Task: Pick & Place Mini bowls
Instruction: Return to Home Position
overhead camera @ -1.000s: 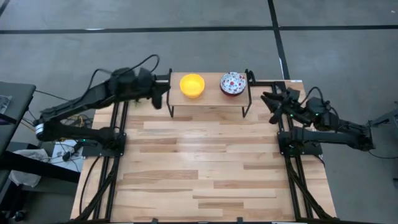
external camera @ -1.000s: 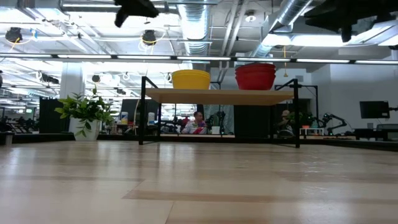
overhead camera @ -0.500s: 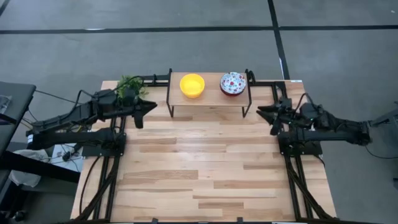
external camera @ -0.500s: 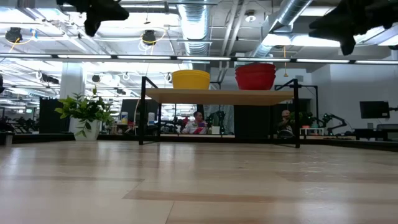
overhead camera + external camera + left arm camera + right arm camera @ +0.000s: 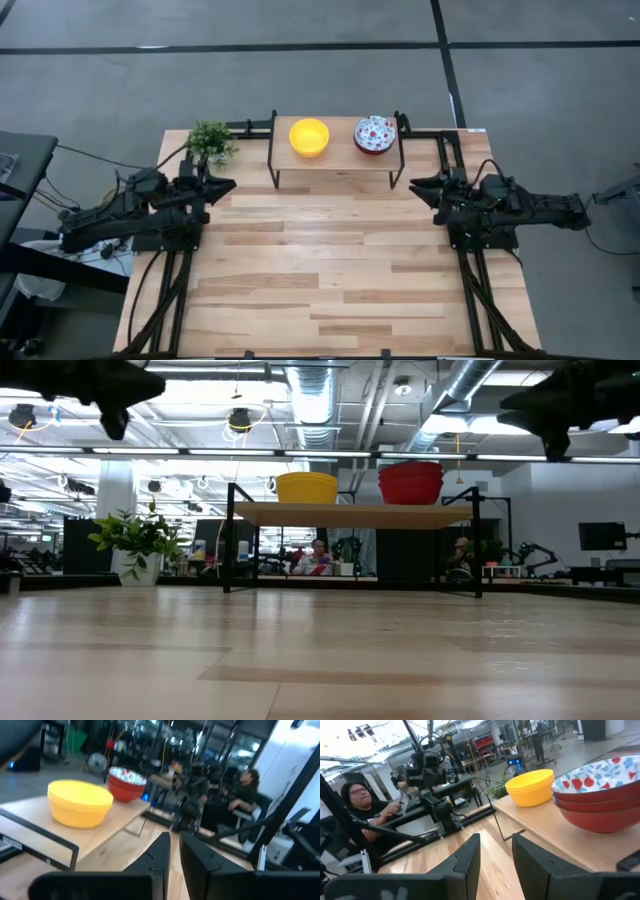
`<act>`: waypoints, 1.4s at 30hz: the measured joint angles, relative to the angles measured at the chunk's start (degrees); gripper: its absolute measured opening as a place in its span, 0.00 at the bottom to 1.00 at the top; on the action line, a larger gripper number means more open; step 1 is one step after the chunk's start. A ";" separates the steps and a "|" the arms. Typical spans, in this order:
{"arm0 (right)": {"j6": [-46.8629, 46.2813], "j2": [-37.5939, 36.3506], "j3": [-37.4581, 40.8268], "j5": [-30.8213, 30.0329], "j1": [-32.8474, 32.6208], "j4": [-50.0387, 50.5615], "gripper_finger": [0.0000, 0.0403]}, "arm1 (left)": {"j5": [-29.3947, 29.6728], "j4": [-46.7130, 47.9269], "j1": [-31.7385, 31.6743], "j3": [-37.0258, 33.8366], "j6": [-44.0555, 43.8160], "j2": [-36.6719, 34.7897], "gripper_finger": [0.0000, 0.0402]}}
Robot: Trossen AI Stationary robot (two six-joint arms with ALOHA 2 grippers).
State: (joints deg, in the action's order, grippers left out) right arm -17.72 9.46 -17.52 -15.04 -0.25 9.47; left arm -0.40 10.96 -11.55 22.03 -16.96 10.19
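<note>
A stack of plain yellow mini bowls (image 5: 309, 137) and a stack of white floral bowls (image 5: 375, 134) with red outsides stand side by side on a small black-framed wooden shelf (image 5: 335, 162) at the table's far edge. In the low view the yellow stack (image 5: 307, 487) and the red stack (image 5: 410, 482) rest on the shelf board. My left gripper (image 5: 225, 185) hangs over the table left of the shelf, its fingers a narrow gap apart and holding nothing. My right gripper (image 5: 415, 183) hovers right of the shelf, open and holding nothing. Both wrist views look toward the yellow stack (image 5: 80, 802) and the floral stack (image 5: 600, 790).
A small potted plant (image 5: 210, 140) stands at the table's far left corner, just beyond my left gripper. The wooden tabletop (image 5: 330, 270) stretches from the shelf to the near edge between the two arm bases. People sit at desks in the room beyond the table.
My left gripper has drawn back from the shelf's left end toward the table's left and near edges, uncovering the potted plant. My right gripper has pulled back a little from the shelf's right end toward the near edge. The bowls have not moved.
</note>
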 joint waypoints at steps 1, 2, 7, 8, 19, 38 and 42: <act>-0.02 -1.34 -0.04 -0.03 0.00 1.01 0.25 | -0.03 -0.21 0.00 -0.95 0.00 -1.94 0.10; -0.17 -2.89 -0.03 -0.02 0.00 2.43 0.25 | -0.05 -0.44 0.00 -1.82 -0.01 -3.86 0.10; -0.76 -8.29 -0.04 -0.16 -0.41 6.19 0.25 | -2.13 -1.11 0.00 -6.02 0.08 -10.13 0.10; -0.76 -8.75 0.00 -0.12 -0.60 6.96 0.25 | -2.78 0.16 0.00 -6.61 0.06 -10.10 0.10; -5.27 -9.23 9.29 -1.56 -1.25 2.19 0.25 | -7.06 -10.21 0.00 -14.76 0.23 -8.10 0.10; -2.86 -9.18 12.92 -1.56 -1.16 1.42 0.25 | -7.01 -10.91 0.00 -16.29 6.10 -7.84 0.10; -2.86 -9.21 12.92 -1.57 -1.25 1.45 0.25 | -6.99 -10.83 0.00 -16.48 6.22 -7.88 0.10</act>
State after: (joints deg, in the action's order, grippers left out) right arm -20.58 0.25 -4.60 -16.60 -1.50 10.92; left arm -7.40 0.13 -11.55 5.55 -10.74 2.31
